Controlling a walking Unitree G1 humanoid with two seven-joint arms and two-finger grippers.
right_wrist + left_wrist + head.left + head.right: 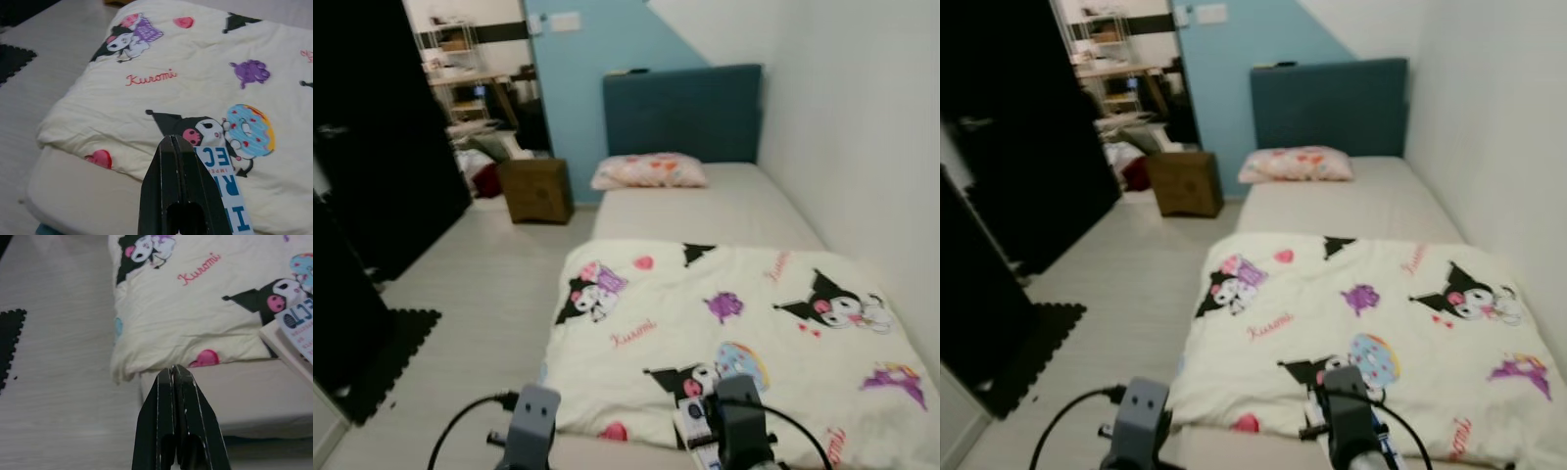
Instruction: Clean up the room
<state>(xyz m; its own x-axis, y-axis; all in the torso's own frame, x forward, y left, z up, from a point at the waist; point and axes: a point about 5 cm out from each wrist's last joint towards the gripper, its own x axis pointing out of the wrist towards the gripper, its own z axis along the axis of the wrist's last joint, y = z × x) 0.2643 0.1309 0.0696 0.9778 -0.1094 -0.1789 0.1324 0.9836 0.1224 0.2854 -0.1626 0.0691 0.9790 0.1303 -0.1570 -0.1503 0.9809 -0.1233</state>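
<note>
A bed with a blue headboard stands before me along the right wall. A cream Kuromi cartoon blanket covers its near half, and a patterned pillow lies at the head. A white booklet with blue letters rests on the blanket's near edge, and it also shows as the booklet in the left wrist view. My right gripper is shut and empty, hovering just short of the booklet. My left gripper is shut too, over the floor beside the bed's near left corner.
A brown wooden box sits on the floor left of the headboard. A black foam mat lies at the left by a dark wardrobe. Cluttered shelves and a desk stand at the back. Pale floor runs beside the bed.
</note>
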